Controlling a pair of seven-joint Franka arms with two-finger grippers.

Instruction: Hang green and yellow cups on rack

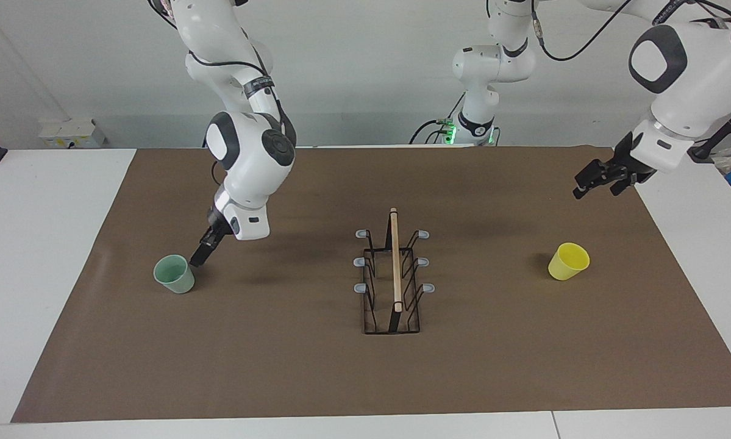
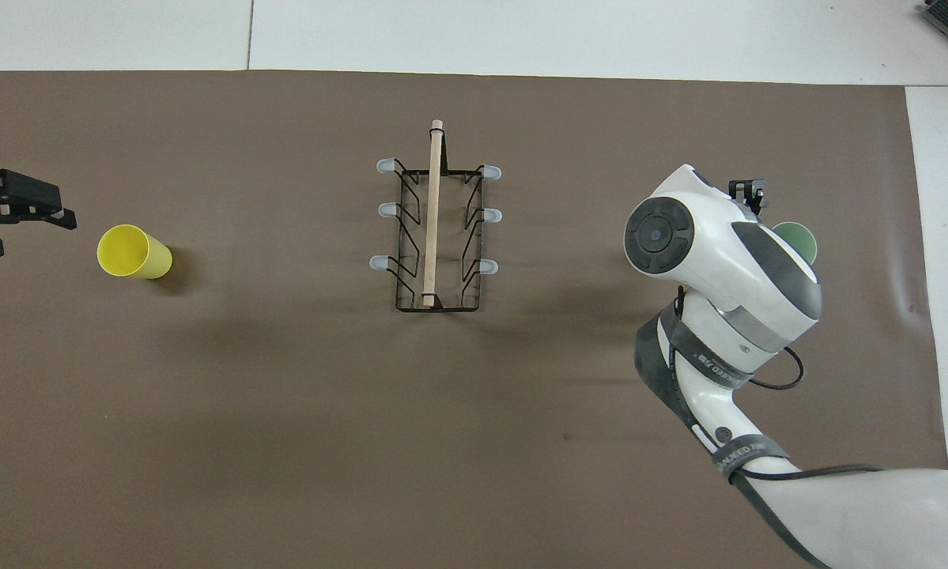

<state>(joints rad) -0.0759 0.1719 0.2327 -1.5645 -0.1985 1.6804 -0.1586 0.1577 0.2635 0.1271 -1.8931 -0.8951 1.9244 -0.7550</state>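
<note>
Presently, on my screens: green cup (image 1: 174,274), upright, mouth up, on the brown mat (image 1: 292,366) toward the right arm's end of the table, well apart from the rack (image 1: 393,277). Right gripper (image 1: 198,256) slants down at the cup's rack-side rim, tips at or just beside the lip; I cannot tell whether they touch it, or how wide the fingers stand. The cup sits just off those tips, a shade farther from the rack, so I judge the coming move a short reach and grasp by this arm. Yellow cup (image 1: 567,261), toward the left arm's end, upright, its mouth turned up. Left gripper (image 1: 597,181) waits in the air over the mat's edge near it, holding nothing; it is wide open. Rack, mid-table, rod (image 1: 395,259) running away from the robots, three grey-tipped prongs each side, all bare.
</note>
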